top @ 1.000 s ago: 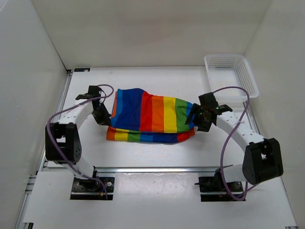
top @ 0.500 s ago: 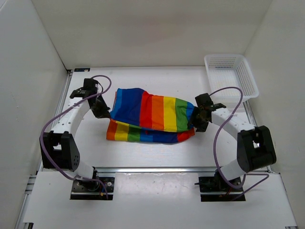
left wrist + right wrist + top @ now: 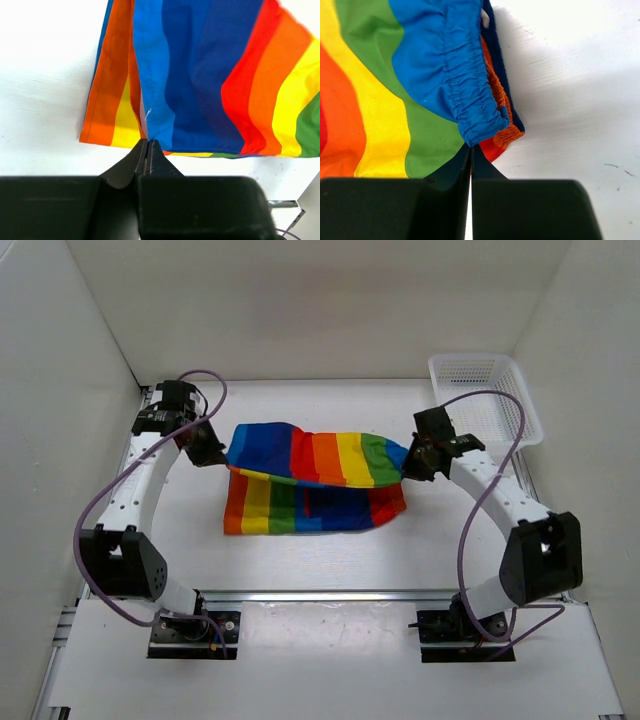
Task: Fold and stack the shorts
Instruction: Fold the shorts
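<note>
Rainbow-striped shorts (image 3: 315,456) hang stretched between my two grippers, lifted a little above the table. Under them a second striped layer of shorts (image 3: 300,508) lies flat. My left gripper (image 3: 222,453) is shut on the left end; in the left wrist view its tips (image 3: 147,143) pinch the blue hem corner (image 3: 155,120). My right gripper (image 3: 408,465) is shut on the right end; the right wrist view shows its tips (image 3: 471,148) clamped on the gathered blue waistband (image 3: 470,100). An orange and red waistband (image 3: 502,132) lies just below it on the table.
A white mesh basket (image 3: 485,395) stands at the back right corner, close behind my right arm. White walls enclose the table at left, back and right. An aluminium rail (image 3: 330,594) runs along the near edge in front of the arm bases.
My right gripper has shut on the waistband. Both arms moved back and up, raising the upper shorts off the lower layer and pulling them taut, so more of the lower layer shows.
</note>
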Controlling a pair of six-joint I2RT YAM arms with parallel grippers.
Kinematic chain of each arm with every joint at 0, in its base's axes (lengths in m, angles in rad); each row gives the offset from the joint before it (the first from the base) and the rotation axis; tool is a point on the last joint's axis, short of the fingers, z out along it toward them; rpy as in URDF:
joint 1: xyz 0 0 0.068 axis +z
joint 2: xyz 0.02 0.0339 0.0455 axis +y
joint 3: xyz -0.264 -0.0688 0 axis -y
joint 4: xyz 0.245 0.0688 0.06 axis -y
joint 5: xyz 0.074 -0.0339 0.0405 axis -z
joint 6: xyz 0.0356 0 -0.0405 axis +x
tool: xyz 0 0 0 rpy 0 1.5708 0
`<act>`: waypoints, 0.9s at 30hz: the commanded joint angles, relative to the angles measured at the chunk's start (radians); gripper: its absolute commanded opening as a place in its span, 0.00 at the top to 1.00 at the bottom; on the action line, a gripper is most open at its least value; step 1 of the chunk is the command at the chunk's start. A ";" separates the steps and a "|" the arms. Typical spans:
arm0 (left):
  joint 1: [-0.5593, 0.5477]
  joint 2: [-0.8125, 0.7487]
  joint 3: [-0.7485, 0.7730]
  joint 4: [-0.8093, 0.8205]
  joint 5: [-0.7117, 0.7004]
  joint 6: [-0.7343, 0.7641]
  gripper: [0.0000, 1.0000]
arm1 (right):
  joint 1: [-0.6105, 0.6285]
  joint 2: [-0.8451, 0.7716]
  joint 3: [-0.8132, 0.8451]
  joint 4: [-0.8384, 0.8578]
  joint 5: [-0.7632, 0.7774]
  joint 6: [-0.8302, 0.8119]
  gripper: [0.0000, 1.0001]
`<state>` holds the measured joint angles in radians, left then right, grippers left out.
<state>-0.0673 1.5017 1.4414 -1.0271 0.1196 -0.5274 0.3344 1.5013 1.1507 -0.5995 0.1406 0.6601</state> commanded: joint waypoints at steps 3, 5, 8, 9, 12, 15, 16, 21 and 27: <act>0.004 -0.170 -0.079 -0.068 0.003 -0.015 0.90 | 0.026 -0.134 -0.014 -0.082 0.001 -0.048 1.00; 0.004 -0.219 -0.162 -0.054 0.025 -0.035 0.90 | 0.038 -0.156 -0.083 -0.082 -0.009 -0.039 1.00; 0.004 -0.303 -0.349 0.002 0.025 -0.083 0.90 | 0.058 -0.180 -0.201 -0.056 -0.021 -0.013 1.00; 0.004 -0.317 -0.437 0.018 0.034 -0.103 0.90 | 0.058 -0.181 -0.229 -0.042 -0.030 -0.001 1.00; 0.004 -0.298 -0.538 0.093 0.031 -0.126 0.90 | 0.084 -0.170 -0.310 0.009 -0.030 0.010 1.00; -0.005 -0.221 -0.546 0.122 0.052 -0.125 0.71 | 0.084 -0.109 -0.322 0.018 -0.030 0.019 0.79; -0.014 -0.180 -0.536 0.122 0.063 -0.125 0.69 | 0.084 -0.108 -0.310 0.006 -0.019 0.007 0.69; -0.014 -0.193 -0.434 0.042 0.023 -0.089 0.15 | 0.084 -0.160 -0.224 -0.066 0.050 -0.016 0.06; -0.014 -0.198 -0.293 0.004 -0.040 -0.089 0.04 | 0.012 -0.185 -0.141 -0.094 0.014 -0.059 0.01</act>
<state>-0.0772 1.3220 1.0924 -1.0103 0.1196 -0.6254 0.3809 1.3411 0.9703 -0.6750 0.1558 0.6357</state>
